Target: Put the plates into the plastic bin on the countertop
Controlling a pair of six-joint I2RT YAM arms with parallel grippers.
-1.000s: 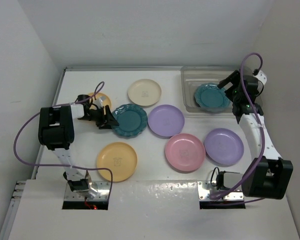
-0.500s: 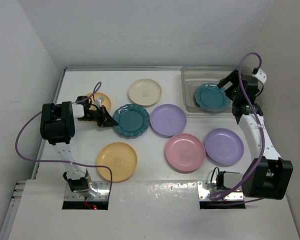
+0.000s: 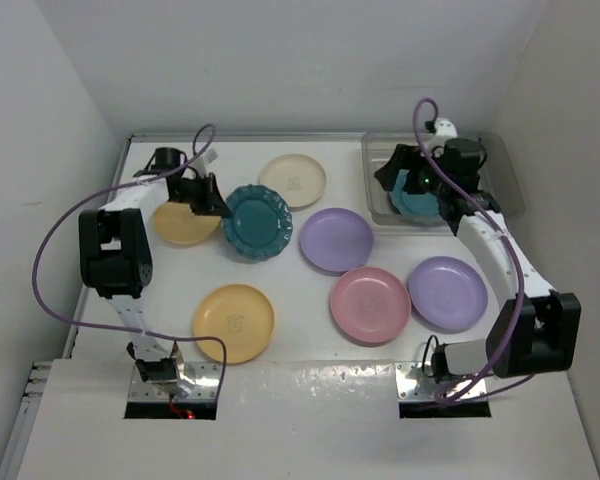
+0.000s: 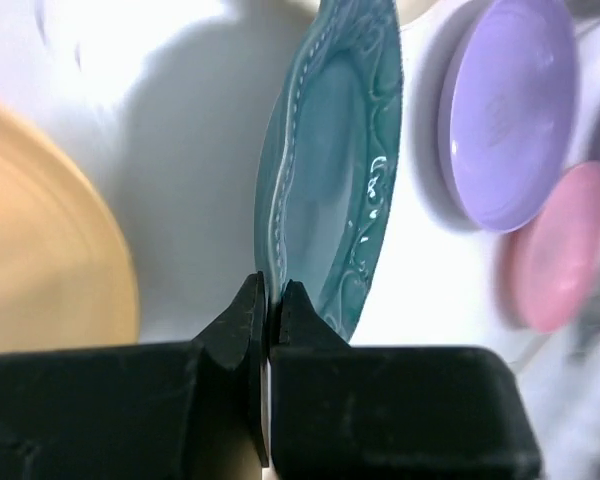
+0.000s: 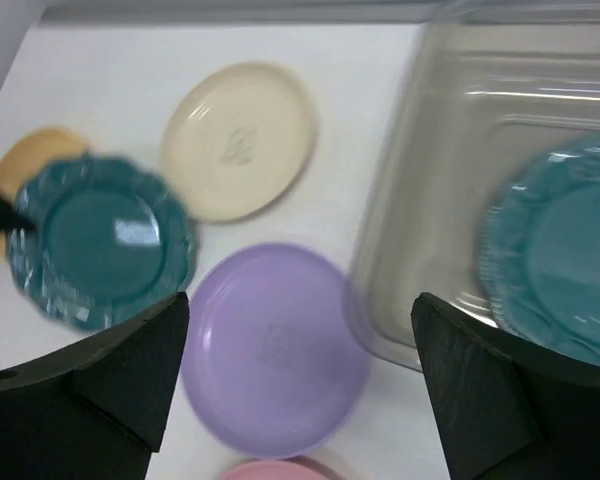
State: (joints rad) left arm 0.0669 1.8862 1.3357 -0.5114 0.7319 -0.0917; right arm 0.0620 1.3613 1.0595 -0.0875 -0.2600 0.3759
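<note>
Left gripper [image 4: 270, 300] clenched on rim of scalloped teal plate [image 4: 325, 170], tilting it for carrying | right gripper [image 5: 300, 345] spread empty above plastic bin [image 5: 450, 140] edge

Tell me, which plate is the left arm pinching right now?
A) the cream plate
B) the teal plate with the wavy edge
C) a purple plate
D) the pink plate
B: in the left wrist view the jaws are pinched shut on the rim of the teal scalloped plate, which is tipped up on its edge.
</note>
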